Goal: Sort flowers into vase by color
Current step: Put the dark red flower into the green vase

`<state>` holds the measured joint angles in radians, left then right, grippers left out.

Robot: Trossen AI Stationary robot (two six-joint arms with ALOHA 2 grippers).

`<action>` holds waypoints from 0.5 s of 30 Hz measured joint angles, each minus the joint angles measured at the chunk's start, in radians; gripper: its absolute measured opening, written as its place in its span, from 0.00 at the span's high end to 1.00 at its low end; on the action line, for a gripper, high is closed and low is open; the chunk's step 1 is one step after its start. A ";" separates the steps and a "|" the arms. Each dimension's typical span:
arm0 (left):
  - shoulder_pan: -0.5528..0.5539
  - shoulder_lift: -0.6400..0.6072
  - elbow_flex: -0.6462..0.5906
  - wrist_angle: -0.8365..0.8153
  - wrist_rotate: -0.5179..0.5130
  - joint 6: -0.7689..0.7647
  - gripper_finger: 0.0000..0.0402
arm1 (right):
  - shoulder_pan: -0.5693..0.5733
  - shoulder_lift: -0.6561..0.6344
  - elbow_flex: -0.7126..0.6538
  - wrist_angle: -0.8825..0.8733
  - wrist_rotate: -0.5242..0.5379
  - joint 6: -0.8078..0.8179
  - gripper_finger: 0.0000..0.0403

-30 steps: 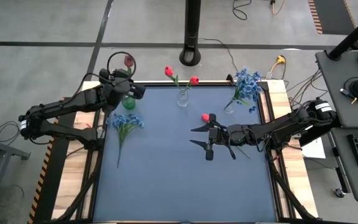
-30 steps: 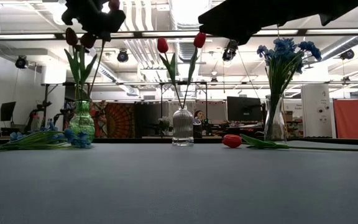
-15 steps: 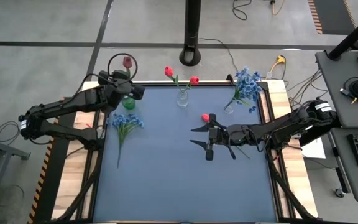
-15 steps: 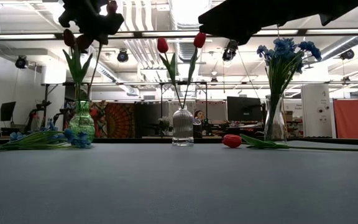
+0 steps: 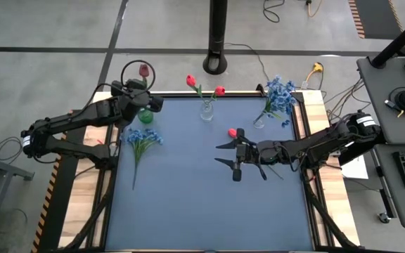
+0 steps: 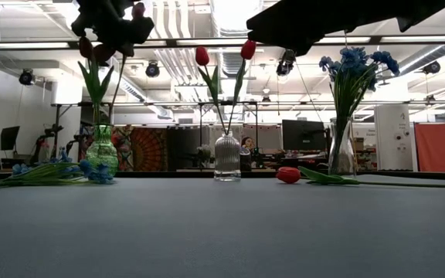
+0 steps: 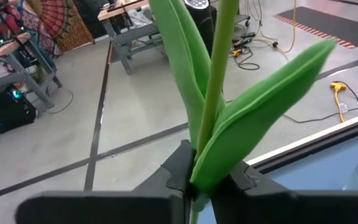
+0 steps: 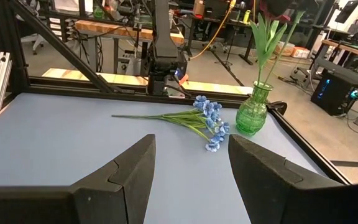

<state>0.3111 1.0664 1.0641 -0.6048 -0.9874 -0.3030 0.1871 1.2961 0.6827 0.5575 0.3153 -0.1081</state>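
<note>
I am the robot, and my big blue table (image 5: 188, 197) holds everything. I place things from the clear vase (image 5: 207, 110) in the middle of its far edge.

My left gripper (image 5: 138, 95) is over the green vase (image 5: 145, 115), which stands to the left of the clear vase. Its fingers are pinched together on the green stem of a dark red flower (image 5: 145, 69). The stem hangs down toward the green vase, but I cannot be sure its tip is inside the neck.

My right gripper (image 5: 232, 155) hangs over the table in front of the clear vase, a bit to the right. Its fingers (image 8: 132, 171) are apart and hold nothing.

Blue flowers (image 5: 280, 95) already stand in a vase to the right of the clear vase. Two red tulips (image 5: 190, 81) are in the clear vase. A blue bunch (image 5: 143, 139) lies flat in front of the green vase. One red tulip (image 5: 232, 133) lies just beside my right gripper.

What could go wrong? If I let go while the stem tip sits on the rim, the flower could fall out. If I push sideways, the green vase could tip over.
</note>
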 joint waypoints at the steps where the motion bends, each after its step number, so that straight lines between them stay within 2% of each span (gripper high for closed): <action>1: 0.000 0.000 0.000 0.000 0.000 -0.003 0.94 | 0.000 0.000 0.000 0.000 0.000 0.000 0.51; 15: 0.000 0.000 0.000 -0.001 -0.027 -0.013 0.85 | 0.000 0.000 0.000 0.000 0.000 0.000 0.51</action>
<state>0.3115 1.0660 1.0641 -0.6058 -1.0149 -0.3161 0.1871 1.2961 0.6827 0.5575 0.3153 -0.1082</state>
